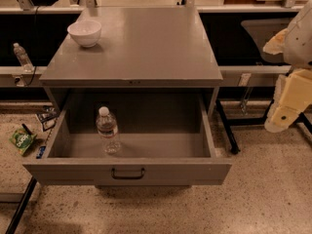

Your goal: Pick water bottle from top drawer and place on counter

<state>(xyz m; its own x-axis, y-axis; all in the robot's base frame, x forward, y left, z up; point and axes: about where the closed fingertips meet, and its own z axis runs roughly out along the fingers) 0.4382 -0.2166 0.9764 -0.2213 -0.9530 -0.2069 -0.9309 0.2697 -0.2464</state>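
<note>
Water bottle (107, 130): how does it stand, and where?
— Upright, with the long axis vertical and the white cap pointing up. It stands inside the top drawer (195, 171), which is pulled out below the front edge of the tabletop (146, 48). The bottle is left of the drawer's middle, nearer the front wall than the back, and touches no wall. In the view it appears above and to the left of the dark loop handle (127, 173).
— What lies on the tabletop itself?
— A white bowl (85, 33), near the far left corner.
— And the hand (285, 112)?
— It is at the right border of the view, beyond the tabletop's right edge, well apart from drawer and bottle. It is open, not clenched.
</note>
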